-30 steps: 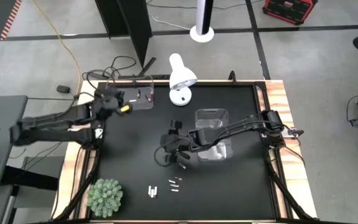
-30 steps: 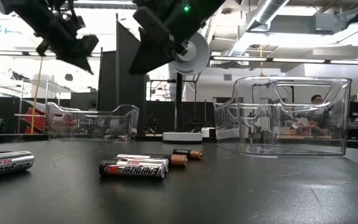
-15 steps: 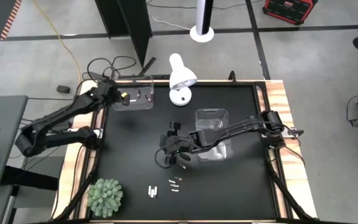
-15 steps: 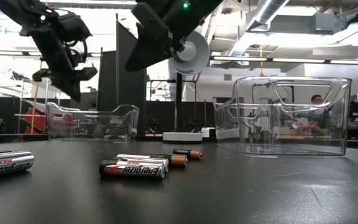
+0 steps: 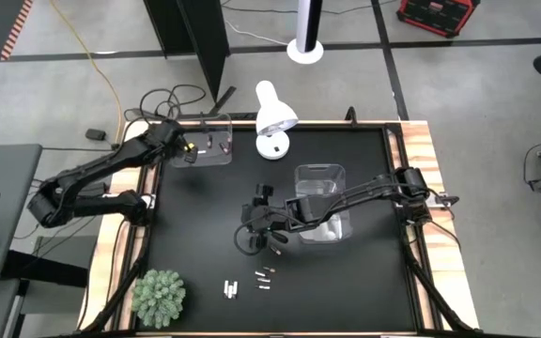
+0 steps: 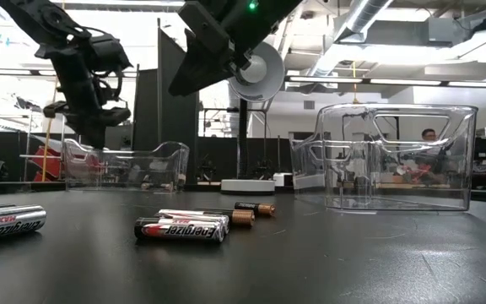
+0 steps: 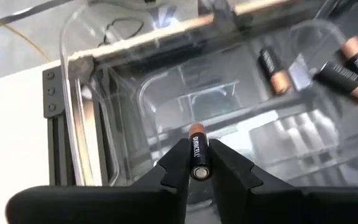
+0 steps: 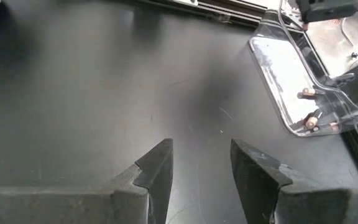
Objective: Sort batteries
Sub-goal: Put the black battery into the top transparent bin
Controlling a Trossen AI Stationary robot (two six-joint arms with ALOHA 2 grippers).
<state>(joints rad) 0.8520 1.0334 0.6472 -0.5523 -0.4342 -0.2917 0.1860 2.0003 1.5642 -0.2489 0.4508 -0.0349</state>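
Note:
My left gripper (image 5: 188,148) hangs over the clear bin (image 5: 207,141) at the table's far left corner, shut on a dark copper-ended battery (image 7: 198,155). Other dark batteries (image 7: 272,70) lie on that bin's floor. My right gripper (image 5: 256,230) hovers open above the bare table middle (image 8: 201,158), beside a second clear bin (image 5: 319,202) that holds pale batteries. Several loose batteries (image 5: 248,282) lie on their sides near the table's near edge, dark and silver ones (image 6: 184,226). My left gripper pinches the dark battery between its two fingers (image 7: 178,163). The fingers lie on either side of its flat end (image 7: 200,172). The battery points along the fingers, its copper end (image 7: 196,129) sticking out past them. It is lifted clear above the bin's floor.
A white desk lamp (image 5: 273,117) stands at the far edge between the two bins. A green plant ball (image 5: 160,296) sits at the near left corner. Cables trail off the far left corner. Bare black table lies between the bins and the loose batteries.
My left gripper has moved toward the table's far edge and come over the far-left bin, lowering and tipping its fingers downward, with the battery still held. My right gripper has kept still.

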